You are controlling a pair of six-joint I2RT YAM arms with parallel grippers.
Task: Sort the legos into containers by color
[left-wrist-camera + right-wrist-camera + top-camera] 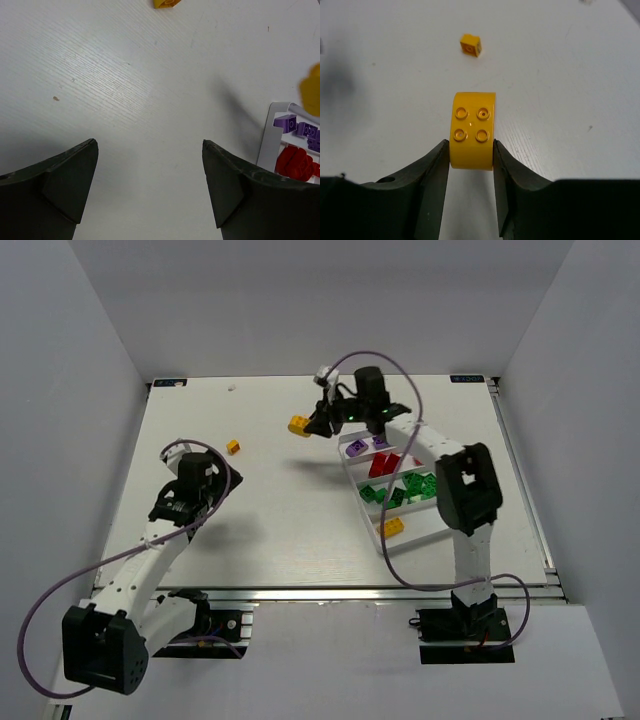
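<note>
Right wrist view: a yellow-orange studded plastic brick point(472, 130) with four studs and a rounded far end sat clamped between the fingers of the right gripper point(470, 148), one pad against each long side, most of it jutting beyond the tips. It hung above the white table point(270, 530), just left of the far end of the white rectangular plastic tray point(381, 545). Of the tray's four long compartments, the farthest held purple bricks point(365, 446), the next red bricks point(383, 464), then green bricks point(400, 490), and the nearest one yellow brick point(393, 527). Two small labels point(467, 379) at the table's far corners were too small to read. A small yellow-orange cube brick point(233, 447) lay loose well to the left. The left gripper point(150, 145) hovered with its fingers spread wide, holding nothing.
</note>
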